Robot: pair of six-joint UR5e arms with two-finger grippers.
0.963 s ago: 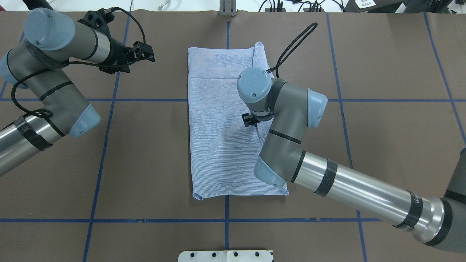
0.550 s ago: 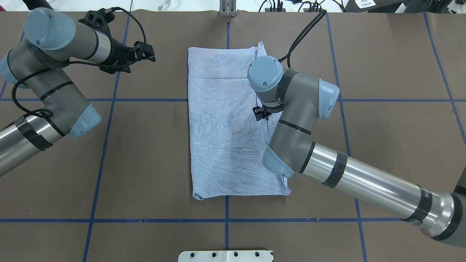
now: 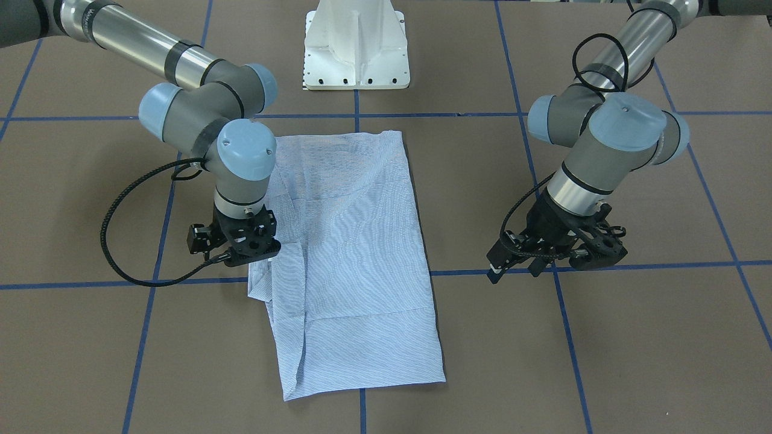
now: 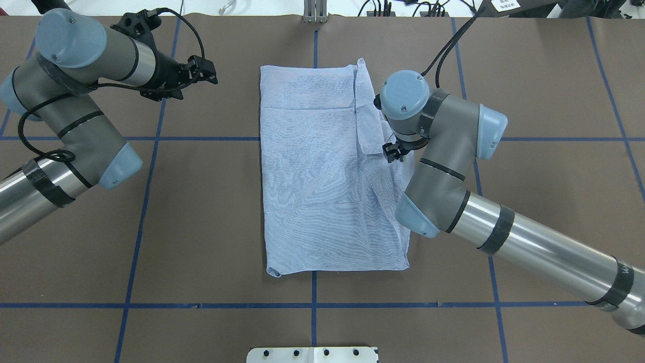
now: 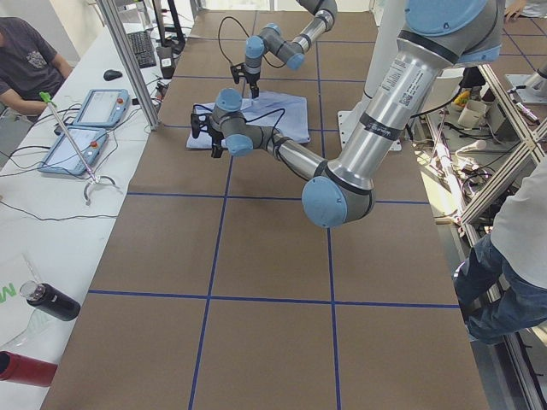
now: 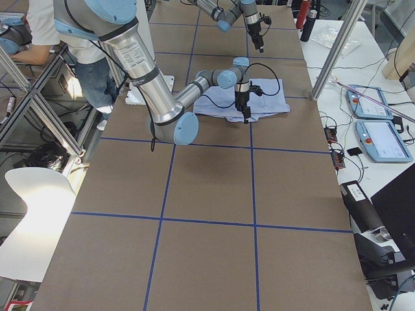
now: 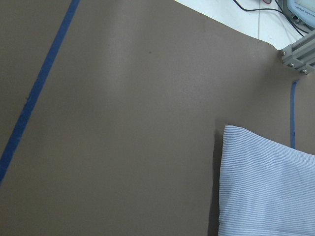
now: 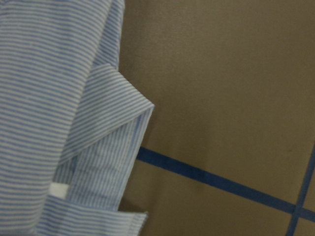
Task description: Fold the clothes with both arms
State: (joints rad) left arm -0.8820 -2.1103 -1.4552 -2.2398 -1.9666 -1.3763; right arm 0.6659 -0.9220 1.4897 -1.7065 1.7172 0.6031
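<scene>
Shirt (image 4: 312,191) lies at the middle of the table (image 4: 554,101), folded into a long rectangle with no sleeve showing. Its right edge is ruffled under your right gripper (image 3: 250,252); that gripper is open and holds no cloth. Left gripper (image 4: 201,73) hangs well apart, jaws spread, empty. Judgement: lengthwise folds done, crosswise fold outstanding.

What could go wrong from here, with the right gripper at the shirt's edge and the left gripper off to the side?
1. The right gripper sits at the shirt's rumpled right edge; it is open and holds no cloth. Pulling outward could open the fold instead of tidying it.
2. The left gripper is over bare table, apart from the shirt, so nothing pins that side; the whole shirt could slide.
</scene>
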